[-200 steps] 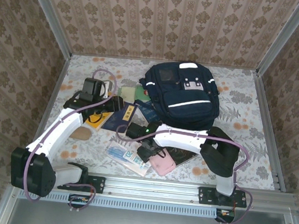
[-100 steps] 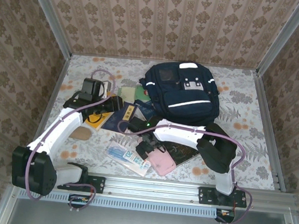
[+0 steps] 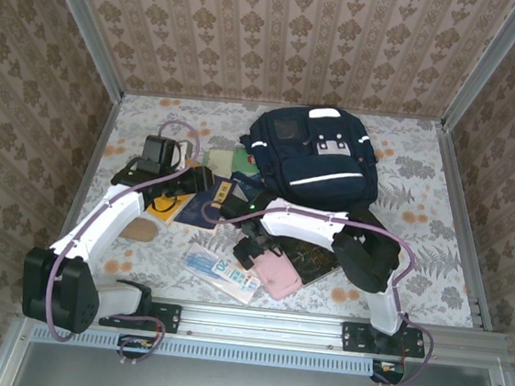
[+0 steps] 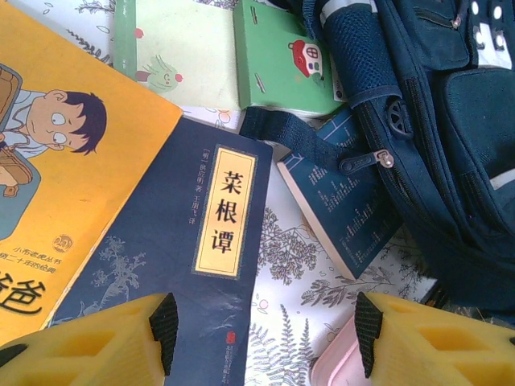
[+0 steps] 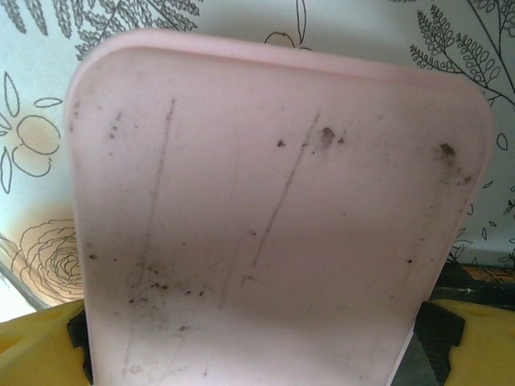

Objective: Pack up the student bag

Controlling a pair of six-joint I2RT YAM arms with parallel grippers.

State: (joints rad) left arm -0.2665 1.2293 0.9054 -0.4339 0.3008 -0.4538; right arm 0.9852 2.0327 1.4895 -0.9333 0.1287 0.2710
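Your right gripper (image 5: pixel 257 342) straddles the pink case (image 5: pixel 273 201), released; left gripper (image 4: pixel 265 322) hangs open at nine o'clock of the bag (image 4: pixel 455 129).

The student bag (image 3: pixel 315 167) is a large navy-blue fabric backpack lying flat at the far middle of the table (image 3: pixel 424 187), a little right of centre, with its front face turned up. White reflective stripes cross that face, the longest curving along the near part, while white patches and buckles sit toward the far end beside a square front pocket. In the left wrist view the bag (image 4: pixel 451 145) shows a mesh panel, a zip with a metal pull, and a dark strap trailing out to its left.
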